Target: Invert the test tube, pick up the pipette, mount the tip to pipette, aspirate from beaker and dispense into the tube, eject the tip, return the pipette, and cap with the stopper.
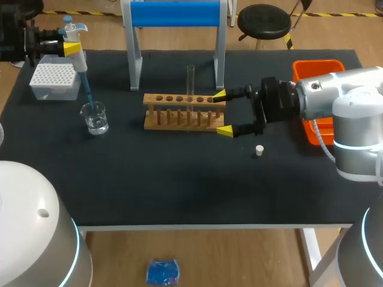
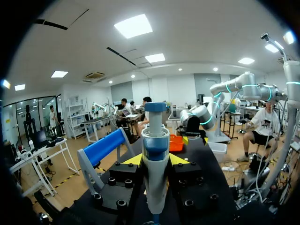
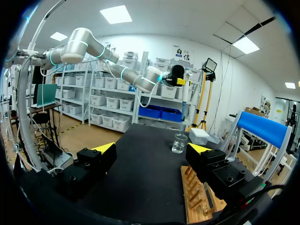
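My left gripper [image 1: 70, 46] is at the far left of the table, shut on the white-and-blue pipette [image 1: 76, 57]. The pipette's blue tip dips into the glass beaker [image 1: 94, 118]. In the left wrist view the pipette [image 2: 155, 136] stands upright between the yellow fingers of my left gripper [image 2: 155, 161]. A clear test tube [image 1: 191, 81] stands upright in the wooden rack [image 1: 184, 110]. My right gripper [image 1: 222, 113] is open at the rack's right end, holding nothing. In the right wrist view my right gripper [image 3: 152, 149] faces the beaker [image 3: 179, 143] across the black mat. The white stopper [image 1: 259, 150] lies near it.
The white tip box [image 1: 55, 81] sits behind the beaker at the left. A blue roller stand [image 1: 175, 15] rises behind the rack. An orange bin [image 1: 317, 69] is at the right edge, behind my right arm. The rack [image 3: 199, 197] runs beside my right finger.
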Robot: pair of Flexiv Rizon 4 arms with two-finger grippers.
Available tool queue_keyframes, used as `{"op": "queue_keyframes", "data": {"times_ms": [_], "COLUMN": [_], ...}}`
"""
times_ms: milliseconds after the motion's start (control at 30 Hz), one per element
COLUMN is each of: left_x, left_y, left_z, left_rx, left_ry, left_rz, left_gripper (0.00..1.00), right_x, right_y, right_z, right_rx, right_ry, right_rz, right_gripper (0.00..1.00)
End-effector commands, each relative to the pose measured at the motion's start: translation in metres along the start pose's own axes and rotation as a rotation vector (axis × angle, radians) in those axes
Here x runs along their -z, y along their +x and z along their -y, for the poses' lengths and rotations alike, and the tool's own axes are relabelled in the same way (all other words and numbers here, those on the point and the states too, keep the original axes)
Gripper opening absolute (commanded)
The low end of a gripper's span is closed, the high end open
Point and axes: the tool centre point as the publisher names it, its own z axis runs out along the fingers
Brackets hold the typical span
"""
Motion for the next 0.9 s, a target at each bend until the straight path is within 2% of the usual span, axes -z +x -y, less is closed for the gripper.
{"op": "queue_keyframes", "data": {"times_ms": [33,167,233,400,433,533,567,733,800,900], "left_x": [0.0,0.0,0.0,0.0,0.0,0.0,0.0,0.0,0.0,0.0], "left_y": [-0.001,-0.001,-0.001,-0.001,-0.001,-0.001,-0.001,-0.001,-0.001,-0.001], "left_z": [0.0,0.0,0.0,0.0,0.0,0.0,0.0,0.0,0.0,0.0], "left_rx": [-0.001,-0.001,-0.001,-0.001,-0.001,-0.001,-0.001,-0.001,-0.001,-0.001], "left_ry": [0.0,0.0,0.0,0.0,0.0,0.0,0.0,0.0,0.0,0.0], "left_rz": [-0.001,-0.001,-0.001,-0.001,-0.001,-0.001,-0.001,-0.001,-0.001,-0.001], "left_gripper": [0.0,0.0,0.0,0.0,0.0,0.0,0.0,0.0,0.0,0.0], "right_x": [0.001,0.001,-0.004,-0.031,-0.038,-0.068,-0.081,-0.144,-0.163,-0.194], "right_y": [0.0,0.0,0.007,0.017,0.018,0.022,0.023,0.03,0.027,0.021], "right_z": [-0.001,-0.001,-0.004,-0.004,-0.004,-0.001,0.001,0.006,0.009,0.013], "right_rx": [0.0,0.0,-0.001,-0.09,-0.11,-0.121,-0.116,-0.147,-0.162,-0.174], "right_ry": [0.002,0.002,0.065,0.098,0.084,0.131,0.175,0.211,0.217,0.228], "right_rz": [0.0,0.0,-0.009,0.066,0.079,0.086,0.086,0.069,0.101,0.091], "right_gripper": [1.0,1.0,1.0,1.0,1.0,1.0,1.0,1.0,1.0,1.0]}}
